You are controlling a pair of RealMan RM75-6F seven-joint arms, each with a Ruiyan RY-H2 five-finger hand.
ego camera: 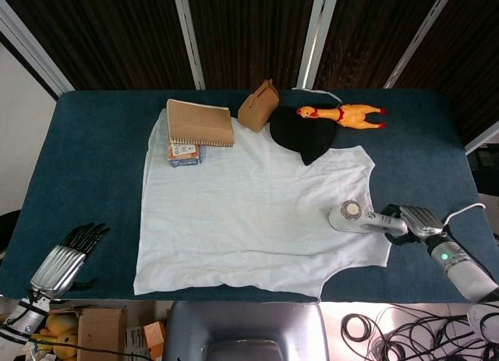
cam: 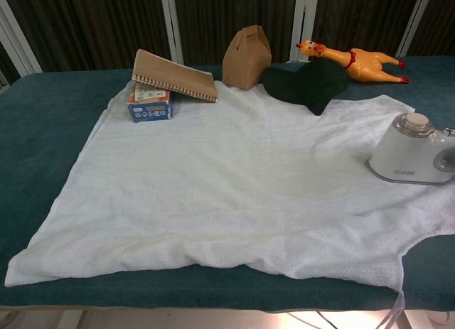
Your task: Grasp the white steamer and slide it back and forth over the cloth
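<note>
Steamer (ego camera: 352, 217), glossy rounded plastic, sits at four o'clock on my crumpled cloth (ego camera: 249, 213); right hand (ego camera: 412, 222) wraps its handle, left hand (ego camera: 69, 256) fingers apart.

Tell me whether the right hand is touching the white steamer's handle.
Touching. In the head view the right hand overlaps the handle end of the white steamer with no gap between them; whether it has a firm grip is unclear.

Even, bright overhead light; slightly soft frames, faint shadows.
</note>
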